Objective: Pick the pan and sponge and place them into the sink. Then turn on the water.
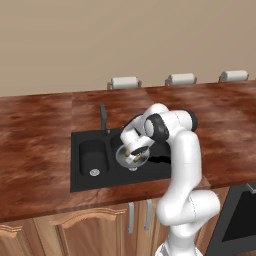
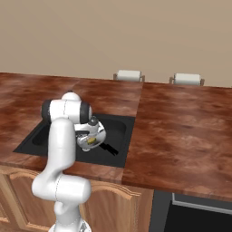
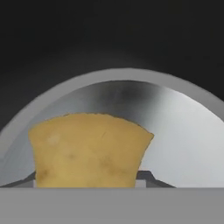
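Observation:
The silver-grey pan [image 1: 122,156] lies in the larger basin of the black sink [image 1: 75,165], its black handle [image 1: 160,160] pointing right. My gripper [image 1: 134,151] hangs just over the pan, shut on the yellow sponge [image 1: 135,156]. From the right, the sponge [image 2: 92,141] sits between the fingers above the pan [image 2: 85,145]. In the hand view the sponge [image 3: 87,151] is large and close, covering most of the fingertips, with the pan's [image 3: 179,131] round rim and shiny floor behind it. The dark faucet [image 1: 103,117] stands behind the small basin; no water shows at it.
Brown wood counter [image 1: 35,145] surrounds the sink. Three white rolls [image 1: 124,82] stand along its back edge. A dark oven front [image 1: 240,220] is at the lower right and wooden cabinet doors [image 1: 90,230] are below the sink.

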Motion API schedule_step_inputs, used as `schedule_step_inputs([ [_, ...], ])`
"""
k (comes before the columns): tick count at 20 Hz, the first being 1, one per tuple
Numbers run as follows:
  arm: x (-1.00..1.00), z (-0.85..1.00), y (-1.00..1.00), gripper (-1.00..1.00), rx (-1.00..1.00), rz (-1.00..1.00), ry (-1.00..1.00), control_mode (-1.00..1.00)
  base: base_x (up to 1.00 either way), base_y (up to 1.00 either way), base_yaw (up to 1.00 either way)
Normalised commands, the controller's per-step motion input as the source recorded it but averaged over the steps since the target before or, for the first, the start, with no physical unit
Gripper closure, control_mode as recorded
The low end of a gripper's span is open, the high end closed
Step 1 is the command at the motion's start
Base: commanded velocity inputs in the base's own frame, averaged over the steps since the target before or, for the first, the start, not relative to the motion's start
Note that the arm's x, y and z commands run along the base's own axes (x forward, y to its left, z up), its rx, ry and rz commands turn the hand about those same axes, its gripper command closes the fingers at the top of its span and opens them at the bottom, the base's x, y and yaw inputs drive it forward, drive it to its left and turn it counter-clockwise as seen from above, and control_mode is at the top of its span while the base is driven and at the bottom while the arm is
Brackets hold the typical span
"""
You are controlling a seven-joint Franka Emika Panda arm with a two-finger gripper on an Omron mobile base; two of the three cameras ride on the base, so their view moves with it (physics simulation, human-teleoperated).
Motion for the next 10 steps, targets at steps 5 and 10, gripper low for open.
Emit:
schedule_step_inputs([
  [5,0.02,-0.41,0.02,-1.0,-0.03,0.0,0.0,-1.0,0.0,0.0,0.0],
  [10,0.02,-0.25,0.02,-1.0,-0.02,0.0,-0.01,-1.0,0.0,0.0,0.0],
])
